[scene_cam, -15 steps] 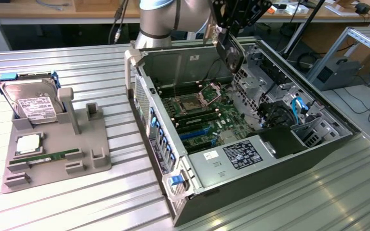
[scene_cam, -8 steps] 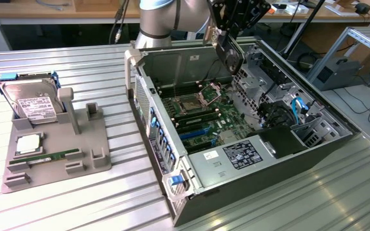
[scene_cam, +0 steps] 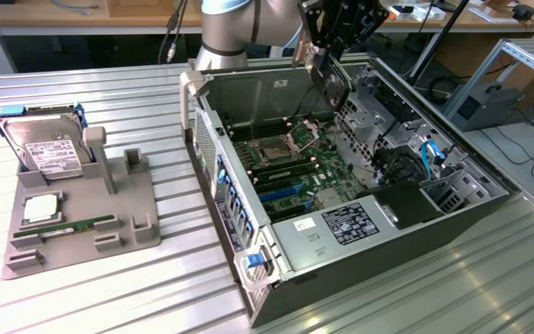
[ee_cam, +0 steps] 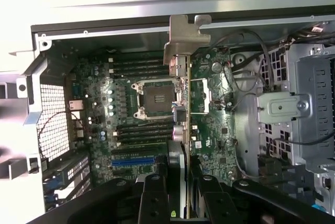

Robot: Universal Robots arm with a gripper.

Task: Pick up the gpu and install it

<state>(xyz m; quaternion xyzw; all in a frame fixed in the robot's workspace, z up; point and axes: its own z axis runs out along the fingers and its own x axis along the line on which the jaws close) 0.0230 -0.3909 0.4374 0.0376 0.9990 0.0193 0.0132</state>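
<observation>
- My claw (ee_cam: 180, 199) is part-closed, clamped on the gpu (scene_cam: 328, 80), card edge-on.
- Gpu hangs upright over open PC case (scene_cam: 213, 149), approx. 1 o'clock from mobo (scene_cam: 290, 170) in ext. view, not seated.

Blk gpu (scene_cam: 328, 80), silver bracket (ee_cam: 186, 41)

The exterior view sits high and off the arm, looking down at a slant over the ribbed table (scene_cam: 91, 299). It is far enough back to take in the whole open computer case (scene_cam: 258, 90) and the grey parts holder (scene_cam: 147, 240) at the exterior view's left. The wrist view rides close above the case, facing straight into it along the gripper (ee_cam: 178, 192) and the edge-on gpu (ee_cam: 186, 46). Both views share the motherboard (ee_cam: 131, 124) and its CPU socket (ee_cam: 157, 98).
</observation>
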